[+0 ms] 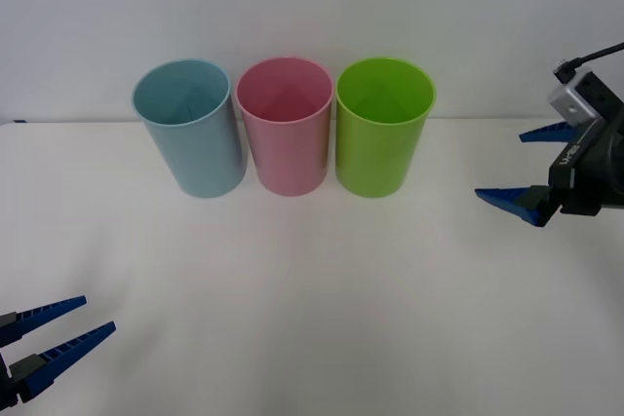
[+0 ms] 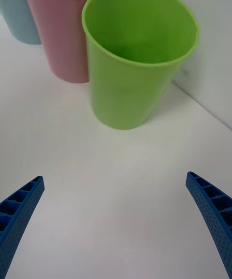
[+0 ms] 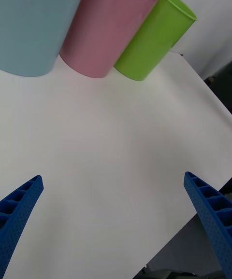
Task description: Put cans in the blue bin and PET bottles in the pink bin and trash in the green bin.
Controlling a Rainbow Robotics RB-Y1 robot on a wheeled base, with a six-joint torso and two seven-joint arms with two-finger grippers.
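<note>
Front view: the pink bin [image 1: 285, 129] stands upright on the white tabletop [image 1: 312, 280], with the blue bin [image 1: 189, 130] touching its left side and the green bin [image 1: 383, 129] just beside its right. Right of the green bin hovers the right hand [image 1: 526, 165], fingers spread and empty. Well in front of the blue bin, the left hand [image 1: 60, 327] is spread too.

A white table [image 1: 312, 280] spreads across the whole foreground. Behind it rises a plain pale wall [image 1: 312, 7], meeting the tabletop's far edge.
</note>
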